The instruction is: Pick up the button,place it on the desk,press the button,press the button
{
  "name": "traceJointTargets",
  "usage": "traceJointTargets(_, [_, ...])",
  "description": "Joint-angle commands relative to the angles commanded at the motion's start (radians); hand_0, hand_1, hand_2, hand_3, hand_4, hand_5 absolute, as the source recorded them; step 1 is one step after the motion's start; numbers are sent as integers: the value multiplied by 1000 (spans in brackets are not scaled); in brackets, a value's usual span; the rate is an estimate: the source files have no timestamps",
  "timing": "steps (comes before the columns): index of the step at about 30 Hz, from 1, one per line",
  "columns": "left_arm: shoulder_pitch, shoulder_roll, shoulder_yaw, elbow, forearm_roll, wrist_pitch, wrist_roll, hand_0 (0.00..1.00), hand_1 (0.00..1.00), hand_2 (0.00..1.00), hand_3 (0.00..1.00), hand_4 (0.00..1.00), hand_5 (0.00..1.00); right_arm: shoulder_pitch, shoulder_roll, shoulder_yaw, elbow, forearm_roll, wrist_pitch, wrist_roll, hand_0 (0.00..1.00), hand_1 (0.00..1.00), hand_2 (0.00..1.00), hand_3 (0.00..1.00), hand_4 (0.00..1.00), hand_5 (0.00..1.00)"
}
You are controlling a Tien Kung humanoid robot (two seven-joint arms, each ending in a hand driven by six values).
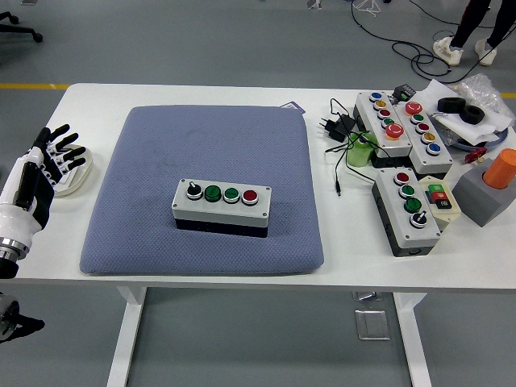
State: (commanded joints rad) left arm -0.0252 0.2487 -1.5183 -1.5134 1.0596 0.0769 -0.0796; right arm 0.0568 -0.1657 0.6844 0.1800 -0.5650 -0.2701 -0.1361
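Note:
A grey button box (222, 205) lies on the blue-grey pad (201, 145) in the middle of the table. It carries a black knob, two green buttons and a red button in a row. My left hand (55, 157) hovers at the table's left edge, well left of the pad, fingers spread and empty. It partly covers a small white dish (72, 176). My right hand is out of view.
Several more button boxes (407, 208) (384, 117) (423, 127) stand at the right with black cables and a plug (337, 126). A grey block with an orange cylinder (494, 187) is at the far right. A person's legs (476, 28) show at the top right.

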Motion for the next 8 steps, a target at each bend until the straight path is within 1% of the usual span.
traceJointTargets(5, [-12, 5, 1, 3, 4, -5, 6, 736, 786, 875, 858, 708, 998, 0, 0, -21, 0, 40, -3, 12, 636, 553, 607, 582, 261, 14])
traceJointTargets(8, [-13, 7, 4, 6, 10, -11, 15, 736, 786, 875, 858, 708, 998, -3, 2, -16, 0, 34, -4, 10, 636, 553, 607, 582, 261, 14])
